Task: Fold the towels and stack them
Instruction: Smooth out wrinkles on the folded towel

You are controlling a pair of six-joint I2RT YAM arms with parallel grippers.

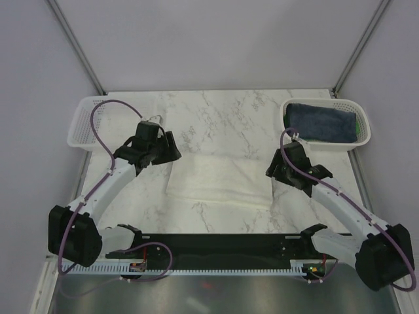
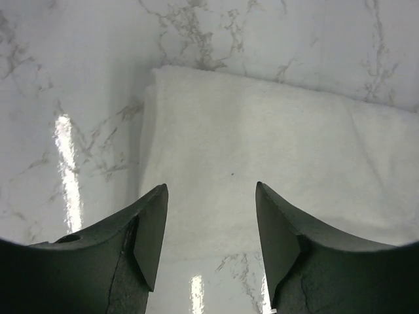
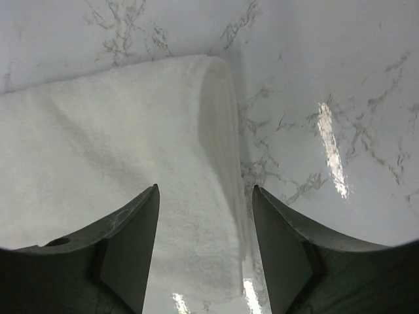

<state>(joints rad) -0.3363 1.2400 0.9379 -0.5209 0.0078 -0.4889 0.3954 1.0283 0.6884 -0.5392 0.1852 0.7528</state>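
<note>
white marble table [image 1: 222, 108], glossy. left gripper [image 2: 211, 196] and right gripper [image 3: 205, 193] both stand open and empty, each over one end of the folded cream towel [image 1: 219, 178] lying mid-table. it looks soft, limp, light: pinch its thick folded edges. navy towel [image 1: 319, 122] sits in the right basket [image 1: 327, 147].

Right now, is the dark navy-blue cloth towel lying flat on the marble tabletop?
No, the dark navy-blue cloth towel lies folded inside the white plastic mesh basket at the far right.
</note>
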